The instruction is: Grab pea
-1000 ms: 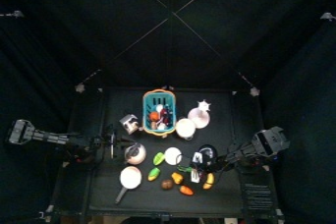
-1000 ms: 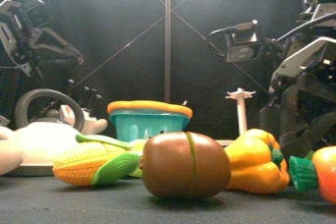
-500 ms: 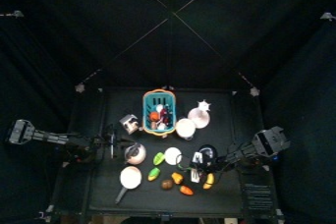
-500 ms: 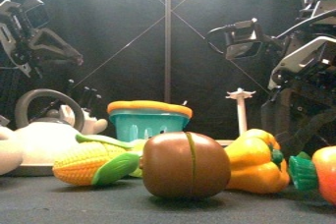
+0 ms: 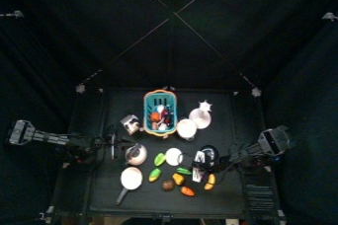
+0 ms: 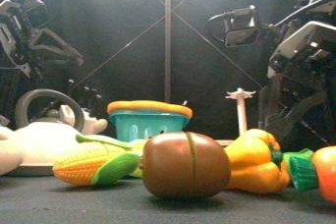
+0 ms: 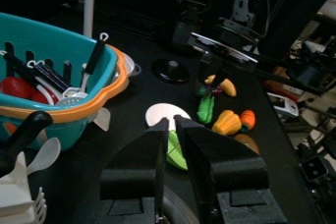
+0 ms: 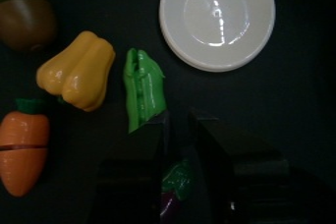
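The pea (image 8: pixel 141 88), a bright green elongated pod, lies on the black table between a yellow pepper (image 8: pixel 77 69) and a white plate (image 8: pixel 223 20). My right gripper (image 8: pixel 184 130) hangs above the table just beside the pod, apart from it, with its jaws close together and nothing in them. In the top view the right gripper (image 5: pixel 215 166) is over the right side of the toy cluster. The pea also shows in the left wrist view (image 7: pixel 206 108). My left gripper (image 7: pixel 171 154) rests at the table's left (image 5: pixel 103 153), shut and empty.
Near the pea lie a carrot (image 8: pixel 24 144) and a brown round toy (image 8: pixel 24 10). A teal basket (image 5: pixel 160 105) with utensils stands at the back. A kettle (image 6: pixel 46 135), corn (image 6: pixel 92 164) and a rounder yellow-green piece (image 7: pixel 174 149) are on the left.
My right arm has risen and drawn back a little to the right. The toys and the left arm have not moved.
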Controlling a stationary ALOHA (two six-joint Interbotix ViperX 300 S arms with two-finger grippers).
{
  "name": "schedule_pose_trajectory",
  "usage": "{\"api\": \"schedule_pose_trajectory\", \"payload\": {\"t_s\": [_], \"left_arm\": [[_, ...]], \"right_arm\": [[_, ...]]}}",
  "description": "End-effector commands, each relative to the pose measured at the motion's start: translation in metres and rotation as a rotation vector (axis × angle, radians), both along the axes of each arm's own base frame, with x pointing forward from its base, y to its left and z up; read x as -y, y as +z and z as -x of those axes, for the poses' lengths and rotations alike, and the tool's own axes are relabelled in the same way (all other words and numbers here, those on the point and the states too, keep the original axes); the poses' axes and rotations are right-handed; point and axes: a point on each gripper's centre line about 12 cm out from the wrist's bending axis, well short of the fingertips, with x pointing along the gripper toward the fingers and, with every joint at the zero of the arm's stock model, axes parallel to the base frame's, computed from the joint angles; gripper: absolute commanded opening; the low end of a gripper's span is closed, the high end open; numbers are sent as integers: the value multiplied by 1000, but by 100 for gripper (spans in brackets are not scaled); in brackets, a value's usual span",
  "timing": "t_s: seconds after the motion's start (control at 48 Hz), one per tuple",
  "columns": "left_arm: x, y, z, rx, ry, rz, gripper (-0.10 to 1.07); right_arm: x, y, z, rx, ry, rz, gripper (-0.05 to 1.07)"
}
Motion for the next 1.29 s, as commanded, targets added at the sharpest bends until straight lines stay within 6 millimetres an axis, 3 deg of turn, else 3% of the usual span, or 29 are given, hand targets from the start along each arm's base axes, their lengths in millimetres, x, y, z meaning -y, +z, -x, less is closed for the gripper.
{"api": "schedule_pose_trajectory", "payload": {"t_s": [0.0,0.229,0.688,0.792,1.062,1.271], "left_arm": [[0,3,-2,11,2,0,59],[0,3,-2,11,2,1,59],[0,3,-2,11,2,1,59],[0,3,-2,11,2,1,59],[0,3,-2,11,2,1,59],[0,3,-2,11,2,1,59]], "right_arm": [[-4,13,-8,51,5,-34,74],[-12,13,-9,75,38,-73,97],[-13,-22,-14,-18,42,-38,96],[-14,-24,-15,-23,42,-36,94],[-14,-24,-14,-25,39,-38,73],[-11,-4,-14,10,22,-23,64]]}}
